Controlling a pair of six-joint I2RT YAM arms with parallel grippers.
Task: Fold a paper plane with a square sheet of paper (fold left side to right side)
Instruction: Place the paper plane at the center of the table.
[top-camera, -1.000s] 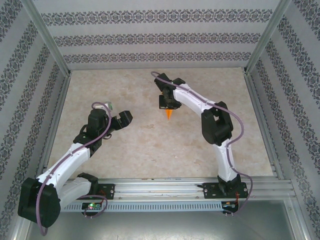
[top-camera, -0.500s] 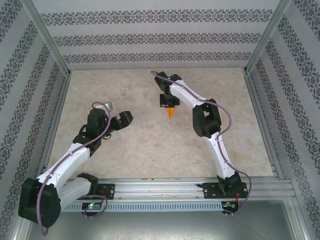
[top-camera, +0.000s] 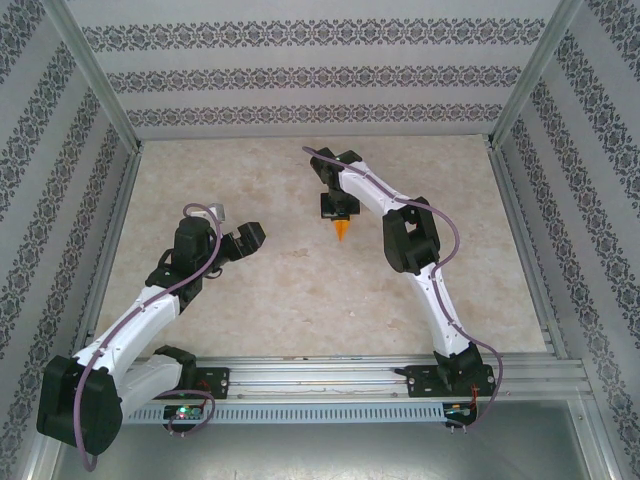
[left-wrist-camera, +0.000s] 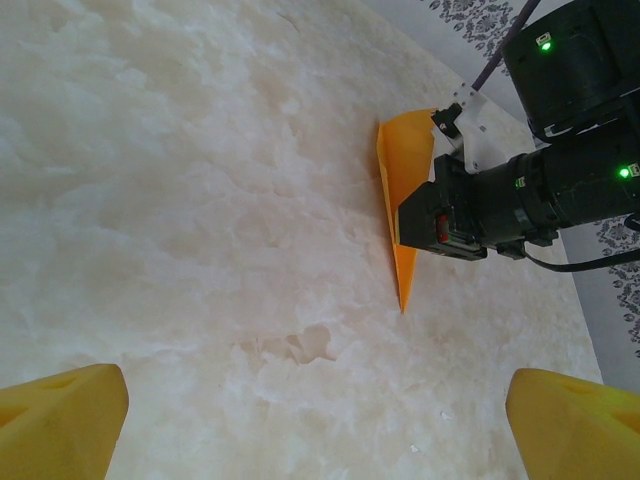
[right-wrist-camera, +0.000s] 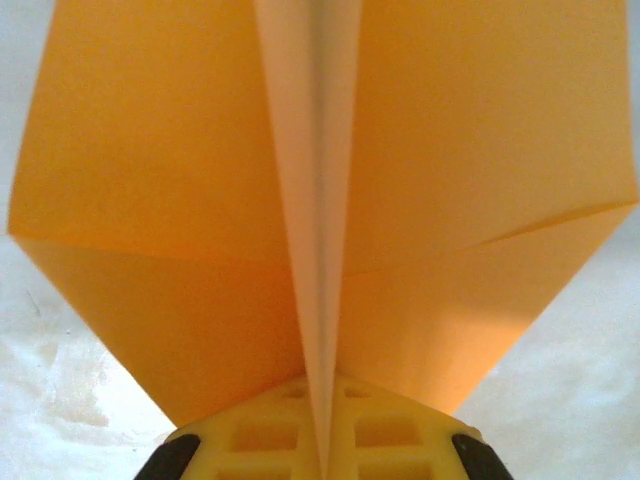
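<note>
Overhead view, left to right. The left gripper (top-camera: 243, 240) hangs above the marbled table (top-camera: 280, 300) at about 9 o'clock from the table's centre. Its jaws are spread wide and hold nothing; in the left wrist view its two yellow fingers (left-wrist-camera: 62, 420) sit at the lower corners with bare tabletop between them.

The right gripper (top-camera: 337, 205) is just past 12 o'clock from the centre, jaws closed tight on the paper plane (top-camera: 342, 229). The orange dart projects from the gripper toward 6 o'clock, nose leading.

Left wrist view: the plane (left-wrist-camera: 405, 185) lies at 1 o'clock in the frame, its nose pointing to 6 o'clock. The black gripper body clamps it from the 3 o'clock side. Whether the nose touches the table cannot be told.

Right wrist view: the yellow fingers (right-wrist-camera: 270, 445) pinch the centre crease at 6 o'clock, and the two wings spread toward 10 and 2 o'clock.
</note>
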